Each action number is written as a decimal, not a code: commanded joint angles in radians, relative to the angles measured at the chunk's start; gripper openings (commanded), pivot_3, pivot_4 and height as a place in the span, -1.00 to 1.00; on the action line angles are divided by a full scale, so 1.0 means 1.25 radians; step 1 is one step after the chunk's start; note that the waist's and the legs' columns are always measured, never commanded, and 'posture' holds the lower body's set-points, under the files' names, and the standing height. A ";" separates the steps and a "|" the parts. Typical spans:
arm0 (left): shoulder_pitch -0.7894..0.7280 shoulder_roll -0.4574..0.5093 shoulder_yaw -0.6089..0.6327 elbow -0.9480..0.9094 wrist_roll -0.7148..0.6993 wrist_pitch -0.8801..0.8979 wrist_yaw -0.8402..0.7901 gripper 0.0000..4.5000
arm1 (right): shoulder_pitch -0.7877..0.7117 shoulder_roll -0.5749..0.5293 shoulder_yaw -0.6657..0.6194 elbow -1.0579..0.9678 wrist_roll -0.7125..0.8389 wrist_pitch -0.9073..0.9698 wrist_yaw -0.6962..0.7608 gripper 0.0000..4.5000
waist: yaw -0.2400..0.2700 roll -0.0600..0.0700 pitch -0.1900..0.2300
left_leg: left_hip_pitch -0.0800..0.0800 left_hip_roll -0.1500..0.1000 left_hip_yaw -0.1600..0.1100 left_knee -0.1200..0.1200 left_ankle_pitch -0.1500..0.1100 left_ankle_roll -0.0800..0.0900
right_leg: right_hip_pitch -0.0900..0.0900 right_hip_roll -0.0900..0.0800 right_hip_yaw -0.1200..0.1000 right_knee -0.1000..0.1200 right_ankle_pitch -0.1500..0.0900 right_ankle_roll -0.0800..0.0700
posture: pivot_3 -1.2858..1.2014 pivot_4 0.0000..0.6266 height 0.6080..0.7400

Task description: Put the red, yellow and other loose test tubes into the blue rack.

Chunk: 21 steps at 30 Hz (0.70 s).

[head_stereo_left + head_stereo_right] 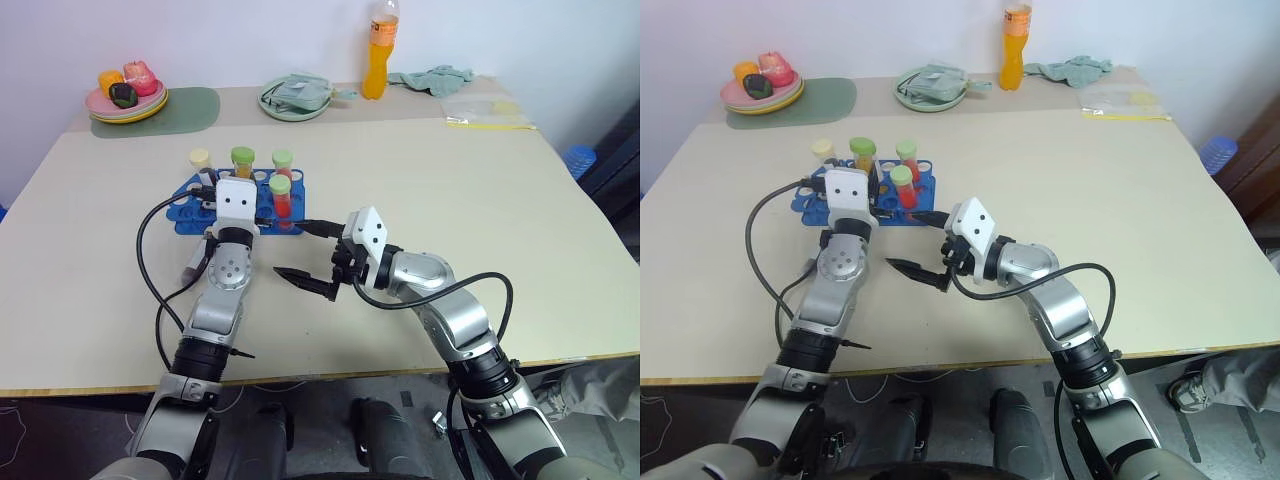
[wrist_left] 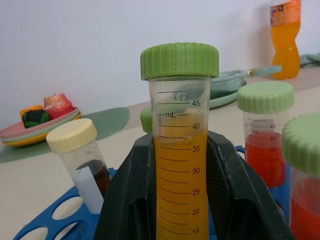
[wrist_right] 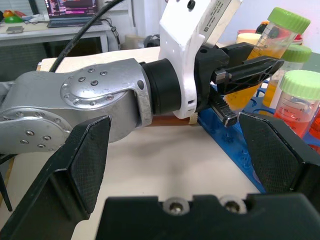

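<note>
Nearest, the right gripper [image 1: 305,253] hangs empty over the table [image 1: 500,250], jaws spread wide and aimed left. Beyond it the left gripper [image 2: 182,200] is clamped on the yellow-orange tube [image 2: 181,150], held upright above the blue rack [image 1: 190,208] at far left. Two red-orange tubes [image 1: 281,195] and a cream-capped dark tube [image 1: 200,160] stand in the rack. Another tube [image 1: 191,262] seems to lie beside the left arm, half hidden. These look light, stiff and slick; I'd grip mid-barrel, below the cap.
</note>
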 commanded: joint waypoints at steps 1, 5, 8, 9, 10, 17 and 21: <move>-0.030 -0.009 0.026 0.040 -0.003 -0.067 -0.012 -0.67 | -0.005 0.005 0.000 -0.035 0.010 -0.008 0.001 1.00 | 0.000 0.000 0.000 | 0.000 0.000 0.000 0.000 0.000 0.000 | 0.000 0.000 0.000 0.000 0.000 0.000 | 0.03 -0.52 1.00; -0.050 -0.031 0.053 0.110 -0.027 -0.143 -0.029 -0.67 | -0.007 0.006 0.000 -0.036 0.010 -0.007 0.001 1.00 | 0.000 0.000 0.000 | 0.000 0.000 0.000 0.000 0.000 0.000 | 0.000 0.000 0.000 0.000 0.000 0.000 | 0.03 -0.52 1.00; -0.059 -0.040 0.066 0.156 -0.032 -0.206 -0.040 -0.67 | -0.007 0.006 0.000 -0.037 0.009 -0.007 0.000 1.00 | 0.002 0.000 0.000 | 0.000 0.000 0.000 0.000 0.000 0.000 | 0.000 0.000 0.000 0.000 0.000 0.000 | 0.03 -0.52 1.00; -0.058 -0.042 0.070 0.165 -0.036 -0.224 -0.047 -0.67 | -0.006 0.005 0.000 -0.039 0.009 -0.006 0.000 1.00 | 0.002 0.000 0.000 | 0.000 0.000 0.000 0.001 0.000 0.000 | 0.000 0.000 0.000 0.000 0.000 0.000 | 0.03 -0.52 1.00; -0.057 -0.044 0.075 0.174 -0.038 -0.236 -0.050 -0.67 | -0.006 0.005 0.000 -0.039 0.009 -0.006 -0.001 1.00 | 0.002 0.000 0.000 | 0.000 0.000 0.000 0.001 0.000 0.000 | 0.000 0.000 0.000 0.000 0.000 0.000 | 0.03 -0.52 1.00; -0.032 -0.049 0.083 0.199 -0.040 -0.279 -0.077 -0.45 | -0.009 0.003 -0.004 -0.037 0.009 -0.008 -0.001 1.00 | 0.001 0.000 0.000 | 0.000 0.000 -0.001 0.001 0.000 0.000 | 0.001 0.000 -0.001 0.000 0.000 0.000 | 0.03 -0.52 1.00; -0.014 -0.056 0.102 0.162 -0.062 -0.287 -0.085 0.46 | -0.014 0.005 -0.003 -0.035 0.009 -0.010 0.000 1.00 | 0.000 0.000 0.000 | 0.000 0.000 -0.001 0.001 0.000 0.000 | 0.001 0.000 -0.001 0.000 0.000 0.000 | 0.03 -0.52 1.00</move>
